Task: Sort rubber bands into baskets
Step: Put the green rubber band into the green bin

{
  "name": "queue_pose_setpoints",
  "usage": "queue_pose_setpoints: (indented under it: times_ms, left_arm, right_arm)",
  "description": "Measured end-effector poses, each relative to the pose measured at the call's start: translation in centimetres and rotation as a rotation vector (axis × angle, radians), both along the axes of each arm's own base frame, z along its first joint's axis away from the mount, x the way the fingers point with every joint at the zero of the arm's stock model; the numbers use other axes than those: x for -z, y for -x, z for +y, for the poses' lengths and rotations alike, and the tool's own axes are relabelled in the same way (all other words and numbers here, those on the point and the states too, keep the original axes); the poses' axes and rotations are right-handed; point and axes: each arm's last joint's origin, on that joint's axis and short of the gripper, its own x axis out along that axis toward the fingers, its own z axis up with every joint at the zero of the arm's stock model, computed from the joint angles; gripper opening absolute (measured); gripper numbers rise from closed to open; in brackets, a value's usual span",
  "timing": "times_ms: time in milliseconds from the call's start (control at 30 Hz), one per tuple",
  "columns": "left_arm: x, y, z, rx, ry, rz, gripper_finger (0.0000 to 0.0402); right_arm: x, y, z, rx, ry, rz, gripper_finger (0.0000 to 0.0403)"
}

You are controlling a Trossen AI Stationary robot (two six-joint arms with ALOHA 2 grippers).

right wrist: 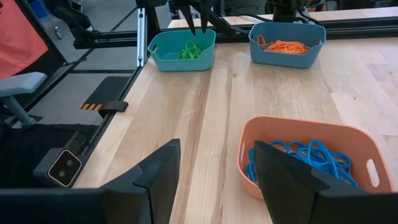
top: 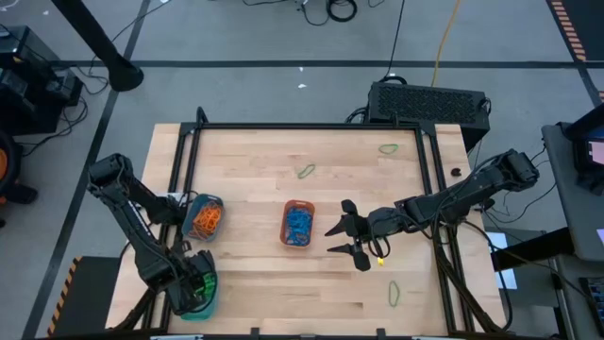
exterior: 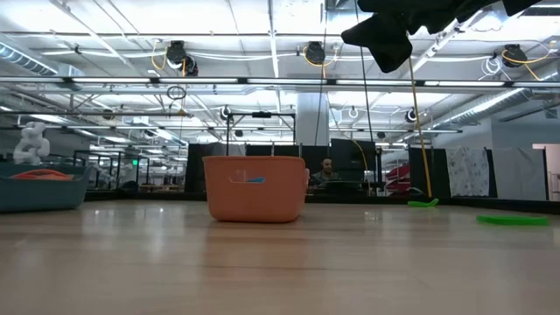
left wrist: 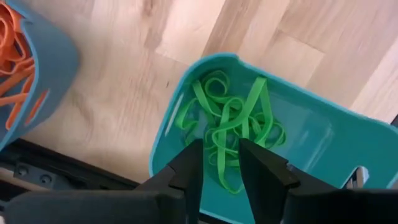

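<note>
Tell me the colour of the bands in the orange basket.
Blue bands fill the orange basket, clearest in the right wrist view.

Overhead looks straight down, low looks level; both show the orange basket (top: 297, 225).

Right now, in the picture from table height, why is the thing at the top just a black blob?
In the low view the arm hangs close against bright ceiling lights, so it shows as a dark shape. The orange basket is evenly lit. In the high view, the same basket shows plain colour, with only a soft shadow.
</note>
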Motion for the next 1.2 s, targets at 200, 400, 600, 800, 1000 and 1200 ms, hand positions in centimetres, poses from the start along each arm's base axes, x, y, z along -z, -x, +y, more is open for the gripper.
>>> queue_pose_setpoints:
  times_ms: [200, 400, 600, 800, 1000, 1200]
  left_arm:
    - [0.0, -0.8, 0.4, 0.027, -0.014, -0.027, 0.0109]
    - [-0.3, -2.9, 1.2, 0.184, -0.146, -0.272, 0.0109]
    - [-1.2, -6.0, 2.6, 0.391, -0.549, -0.573, 0.0109]
    - [-2.8, -9.7, 5.8, 0.481, -0.748, -0.625, 0.0109]
    - [-4.3, -12.0, 10.2, 0.562, -0.678, -0.728, 0.0109]
    - [-4.3, -11.4, 13.6, 0.602, -0.534, -1.065, 0.0109]
  right_arm:
    - [0.0, 0.0, 0.0, 0.000, 0.000, 0.000, 0.0194]
    - [0.0, 0.0, 0.0, 0.001, 0.000, 0.000, 0.0194]
    - [0.0, 0.0, -0.1, 0.006, -0.001, -0.001, 0.0194]
    - [-0.5, -0.5, -1.3, 0.086, -0.056, 0.061, 0.0194]
    - [-2.1, -0.9, -4.5, 0.294, 0.026, 0.257, 0.0194]
    - [-2.3, 0.8, -9.4, 0.553, 0.101, 0.560, 0.0194]
